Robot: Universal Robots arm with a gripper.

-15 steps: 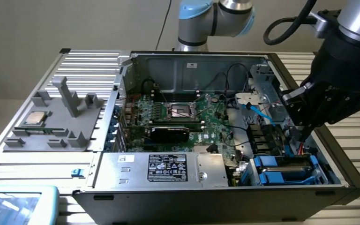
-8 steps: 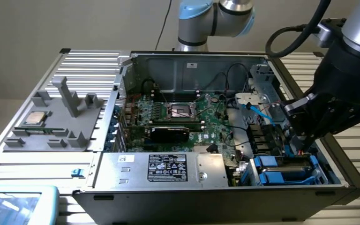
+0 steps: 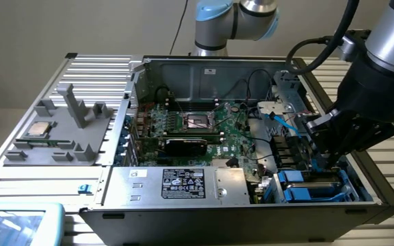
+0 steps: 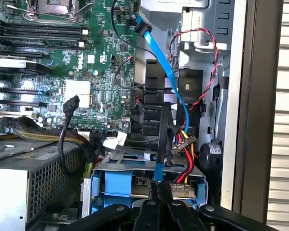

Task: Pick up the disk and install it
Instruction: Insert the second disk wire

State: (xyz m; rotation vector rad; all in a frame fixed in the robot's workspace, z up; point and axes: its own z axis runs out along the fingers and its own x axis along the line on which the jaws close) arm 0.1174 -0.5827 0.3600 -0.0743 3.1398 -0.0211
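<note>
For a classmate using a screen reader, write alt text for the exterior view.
A robot arm's end effector, shut, reaches into an open computer case above the blue-framed disk at the exterior view's right. A green motherboard fills the middle; a grey parts tray sits left.

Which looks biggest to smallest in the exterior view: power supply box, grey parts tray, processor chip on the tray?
1. Grey parts tray
2. Power supply box, though it sits nearer the camera, so the top two are uncertain
3. Processor chip, clearly smallest
</note>
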